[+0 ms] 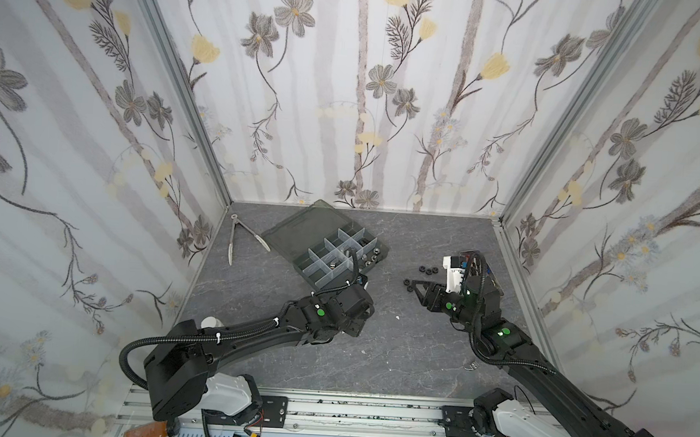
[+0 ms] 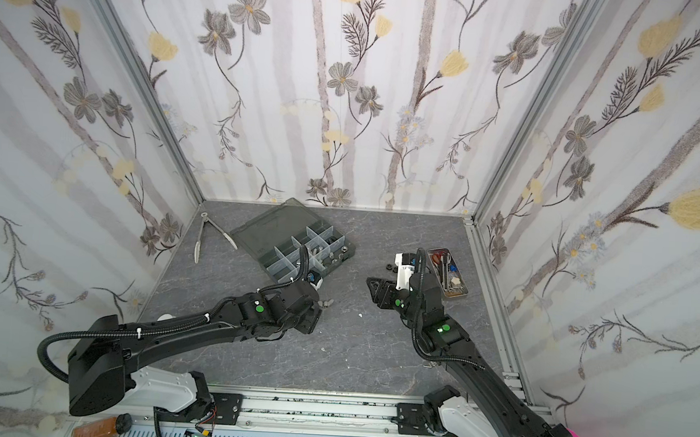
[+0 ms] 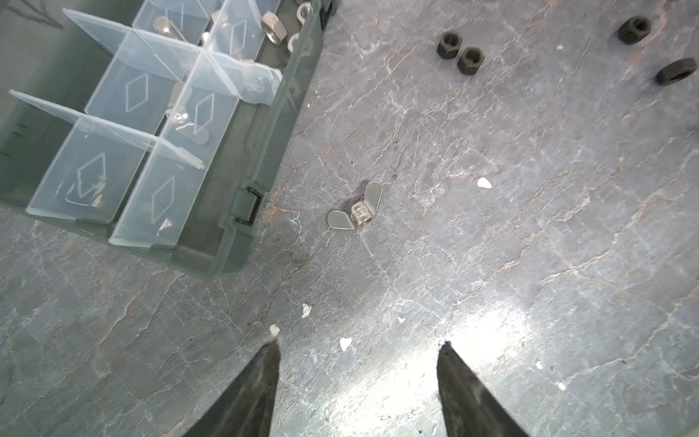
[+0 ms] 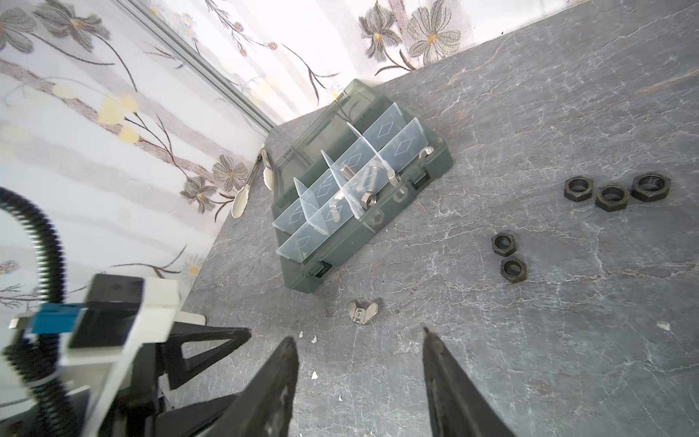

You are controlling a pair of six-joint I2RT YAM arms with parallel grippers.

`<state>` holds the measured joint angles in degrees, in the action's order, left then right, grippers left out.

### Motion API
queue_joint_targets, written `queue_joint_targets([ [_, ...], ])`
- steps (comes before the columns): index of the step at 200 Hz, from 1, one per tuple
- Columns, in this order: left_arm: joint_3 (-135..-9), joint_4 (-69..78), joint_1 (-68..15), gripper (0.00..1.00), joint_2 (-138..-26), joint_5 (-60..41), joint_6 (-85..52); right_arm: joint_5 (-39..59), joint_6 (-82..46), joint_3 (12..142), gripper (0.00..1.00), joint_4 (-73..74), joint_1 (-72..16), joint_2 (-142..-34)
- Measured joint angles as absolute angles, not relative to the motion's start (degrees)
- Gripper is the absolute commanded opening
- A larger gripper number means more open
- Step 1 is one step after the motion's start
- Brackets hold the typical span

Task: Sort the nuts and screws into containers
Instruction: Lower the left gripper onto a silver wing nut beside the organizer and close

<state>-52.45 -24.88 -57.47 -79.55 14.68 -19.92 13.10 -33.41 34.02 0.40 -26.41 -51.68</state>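
Note:
The containers are compartments of a smoky-grey organizer box (image 1: 322, 243) (image 2: 292, 245) (image 3: 264, 151) (image 4: 363, 230) with its lid laid open. Silver screws (image 3: 168, 26) (image 4: 346, 172) and silver nuts (image 3: 272, 26) lie in some compartments. Several black nuts (image 1: 428, 270) (image 3: 459, 53) (image 4: 508, 255) lie loose on the table right of the box. A silver wing nut (image 3: 355, 212) (image 4: 362, 311) (image 2: 326, 304) rests near the box's front corner. My left gripper (image 3: 359, 340) is open and empty, short of the wing nut. My right gripper (image 4: 359, 333) (image 1: 412, 290) (image 2: 373, 288) is open and empty too, beside the black nuts.
Long metal tongs (image 1: 234, 237) (image 2: 203, 235) (image 4: 249, 181) lie at the back left by the wall. A narrow tray of red-handled tools (image 2: 447, 273) stands behind the right arm. White chips (image 3: 484, 183) dot the table. Walls close in three sides.

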Motion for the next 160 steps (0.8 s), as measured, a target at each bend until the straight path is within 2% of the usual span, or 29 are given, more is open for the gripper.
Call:
queue_joint_targets([
  [61,-52.3,-20.8,-57.6,0.73,-87.9,15.6,-18.8,13.2,-33.4,31.4,0.55,-0.3,-26.0,-48.9],
  [160,-59.2,-17.2,-55.9,0.71,-100.6,18.0,-16.5,14.9,-32.9,29.5,0.56,-0.4,-24.4,-48.8],
])
